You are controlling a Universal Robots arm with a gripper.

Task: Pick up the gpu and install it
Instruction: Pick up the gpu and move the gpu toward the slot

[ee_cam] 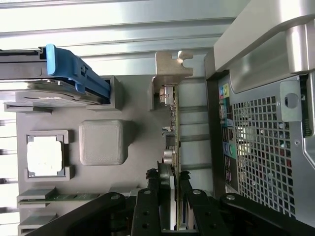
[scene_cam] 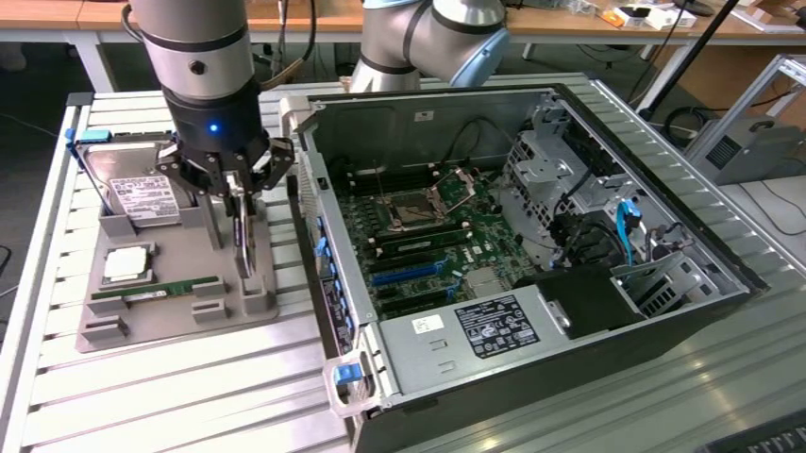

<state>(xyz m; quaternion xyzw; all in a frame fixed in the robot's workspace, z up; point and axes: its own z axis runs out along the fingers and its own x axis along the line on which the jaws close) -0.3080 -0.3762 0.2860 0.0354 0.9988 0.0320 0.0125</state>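
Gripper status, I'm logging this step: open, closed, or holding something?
Gripper: closed on the graphics card, which is held on edge just above the gray tray.

We see gpu (ee_cam: 173,132) just beside case (ee_cam: 266,147): thin gap there. Other side, block (ee_cam: 101,142) and hard drive (scene_cam: 132,193) near. Case open on top; cables (scene_cam: 624,226) crowd one end.

Slatted metal table (scene_cam: 164,396); wooden desks (scene_cam: 567,19) behind; floor (scene_cam: 38,94) apparently dark.
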